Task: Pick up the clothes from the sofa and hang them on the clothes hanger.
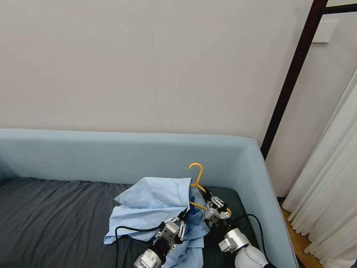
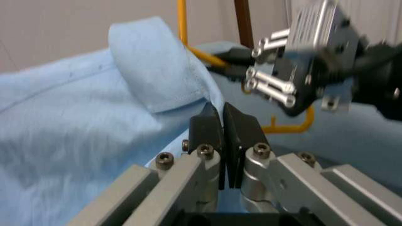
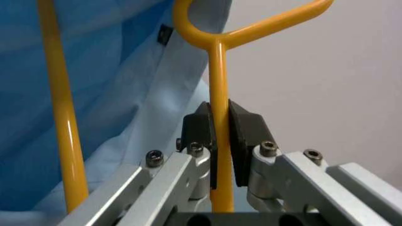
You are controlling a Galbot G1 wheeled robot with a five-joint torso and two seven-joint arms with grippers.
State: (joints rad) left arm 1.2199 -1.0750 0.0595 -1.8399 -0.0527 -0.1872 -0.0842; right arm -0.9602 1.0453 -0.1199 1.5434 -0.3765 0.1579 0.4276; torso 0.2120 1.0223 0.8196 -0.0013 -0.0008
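Observation:
A light blue shirt (image 1: 153, 202) lies crumpled on the sofa's dark seat, draped over a yellow hanger (image 1: 196, 174) whose hook sticks up above it. My right gripper (image 1: 215, 208) is shut on the hanger's sloping shoulder, just below the hook, with the shirt (image 3: 107, 52) hanging beside it. My left gripper (image 1: 179, 219) sits at the shirt's front edge. Its fingers (image 2: 207, 123) are pressed together at the edge of the fabric (image 2: 94, 108), below the collar fold. The right gripper (image 2: 301, 70) shows close behind it, with the hanger (image 2: 293, 125).
The pale blue sofa back (image 1: 128, 152) and its right arm (image 1: 252, 173) wall in the dark grey seat (image 1: 56, 218). To the right stand a dark door frame (image 1: 290, 78) and white curtains (image 1: 334, 190). Black cables (image 1: 131, 229) trail over the cushion.

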